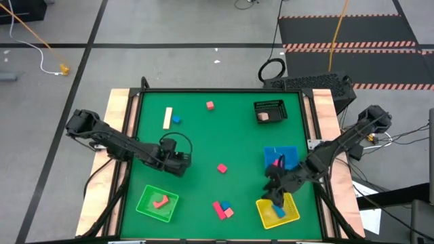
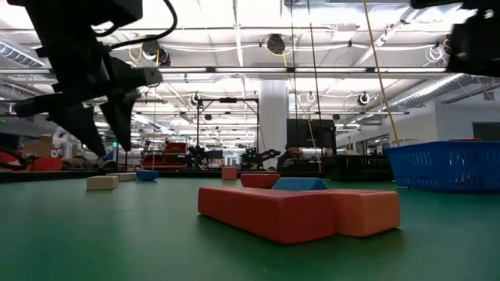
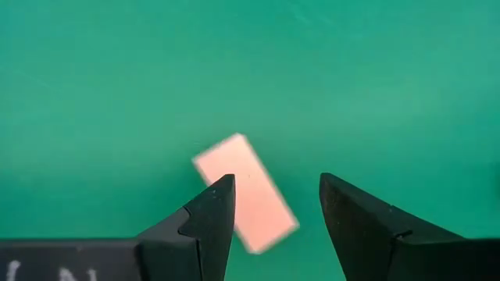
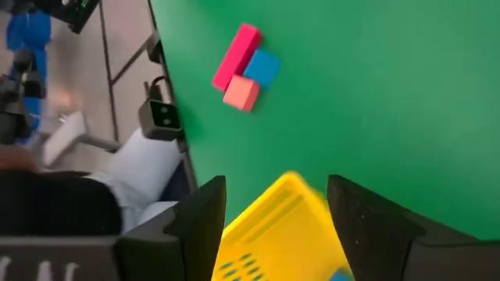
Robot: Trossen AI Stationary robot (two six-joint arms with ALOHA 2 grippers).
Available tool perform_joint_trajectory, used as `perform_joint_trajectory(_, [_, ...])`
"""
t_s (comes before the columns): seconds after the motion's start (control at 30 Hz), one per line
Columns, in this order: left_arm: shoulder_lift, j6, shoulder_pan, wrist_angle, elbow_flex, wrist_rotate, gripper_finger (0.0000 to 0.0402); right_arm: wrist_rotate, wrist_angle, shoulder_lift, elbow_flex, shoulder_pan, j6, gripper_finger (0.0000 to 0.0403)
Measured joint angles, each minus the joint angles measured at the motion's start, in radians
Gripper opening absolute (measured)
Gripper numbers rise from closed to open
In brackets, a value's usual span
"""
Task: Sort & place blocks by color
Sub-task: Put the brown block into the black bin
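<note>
Right gripper (image 1: 277, 197), jaws apart w/ nothing held, hangs over yellow tray (image 1: 290, 215) w/ a blue block (image 1: 279, 212) inside; left gripper (image 3: 273, 207), open & empty, above a pink block (image 3: 246, 191) — should drop straight, centre it betw. fingers, then close.

Three trays (image 1: 157, 211) lie on the desk (image 1: 196, 146), plus one black basket (image 1: 270, 108); about eleven blocks (image 1: 222, 168) show, four inside containers.
</note>
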Motion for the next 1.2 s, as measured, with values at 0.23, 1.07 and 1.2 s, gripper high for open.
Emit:
perform_joint_trajectory(0.23, [0.105, -0.115, -0.015, 0.046, 0.001, -0.008, 0.0186, -0.001, -0.005, 0.000, 0.000, -0.085, -0.264, 0.0212])
perform_joint_trajectory(1.07, [0.208, -0.147, -0.015, -0.216, 0.176, -0.063, 0.0186, -0.002, -0.005, 0.000, 0.000, -0.176, -0.522, 0.0212])
perform_joint_trajectory(1.2, [0.232, -0.190, -0.016, -0.225, 0.177, -0.023, 0.0186, -0.002, -0.005, 0.000, 0.000, -0.176, -0.523, 0.0212])
